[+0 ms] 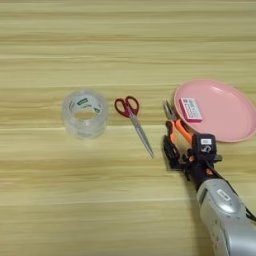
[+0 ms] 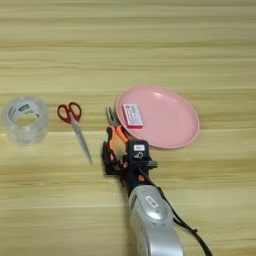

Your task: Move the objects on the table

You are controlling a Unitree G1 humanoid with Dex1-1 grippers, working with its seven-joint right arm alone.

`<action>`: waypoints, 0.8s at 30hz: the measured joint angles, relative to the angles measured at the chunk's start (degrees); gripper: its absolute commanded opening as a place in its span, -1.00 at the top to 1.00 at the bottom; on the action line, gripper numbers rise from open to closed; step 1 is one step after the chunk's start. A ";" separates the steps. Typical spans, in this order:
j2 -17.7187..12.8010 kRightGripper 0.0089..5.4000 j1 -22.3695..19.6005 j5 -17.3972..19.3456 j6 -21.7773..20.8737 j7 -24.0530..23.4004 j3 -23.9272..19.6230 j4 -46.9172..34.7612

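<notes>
The orange-and-black-handled pliers [image 1: 176, 126] lie on the table [image 1: 100, 45], their metal tips close to the left rim of the shallow pink plate [image 1: 227, 112]. A small pink-and-white rectangular piece [image 1: 191, 109] rests on the left part of that plate. My right gripper [image 1: 182, 150] comes in from the bottom right and sits at the rear ends of the pliers' handles, hiding them. A clear wide tape roll [image 1: 85, 112] stands at the left. Red-handled scissors [image 1: 132, 120] lie between the roll and the pliers.
My silver forearm [image 2: 152, 220] covers the table's lower right, with a black cable along it. Bare wood stretches across the far half and the lower left of the table.
</notes>
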 measured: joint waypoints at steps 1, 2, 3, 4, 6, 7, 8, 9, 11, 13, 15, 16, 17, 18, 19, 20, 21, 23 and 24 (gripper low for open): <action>-0.03 -0.35 -0.10 0.00 -0.10 0.02 0.04 0.16; -0.05 -0.33 -0.23 0.00 -0.21 0.05 0.11 0.35; -0.13 -0.30 -0.28 -0.01 -0.47 0.10 0.24 0.54; -0.20 -0.27 -0.29 -0.02 -0.84 0.13 0.35 0.76; -0.33 -0.26 -0.27 -0.02 -1.45 0.16 0.68 1.09; -0.45 -0.26 -0.22 -0.02 -1.72 0.21 1.04 1.17; -0.46 -0.26 -0.19 -0.02 -1.89 0.24 1.22 1.19; -0.45 -0.26 -0.08 -0.02 -2.47 0.60 1.61 1.22; -0.45 -0.26 -0.04 -0.02 -2.63 1.33 2.44 1.22; -0.42 -0.26 -0.04 -0.01 -2.74 1.58 3.00 1.22; -0.46 -0.26 -0.03 0.01 -2.79 1.82 3.45 1.23; -0.50 -0.26 -0.03 0.02 -2.81 1.95 3.50 1.23; -0.60 -0.26 -0.03 0.06 -2.81 2.19 3.51 1.23; -0.68 -0.26 -0.04 0.14 -2.81 2.47 3.54 1.23; -0.75 -0.26 -0.04 0.23 -2.81 2.69 3.62 1.22; -0.77 -0.26 -0.04 0.26 -2.81 2.87 3.69 1.22; -0.78 -0.26 -0.05 0.29 -2.81 3.00 3.76 1.21; -0.79 -0.26 -0.06 0.30 -2.81 3.28 3.85 1.18; -0.80 -0.26 -0.07 0.30 -2.81 3.45 3.86 1.12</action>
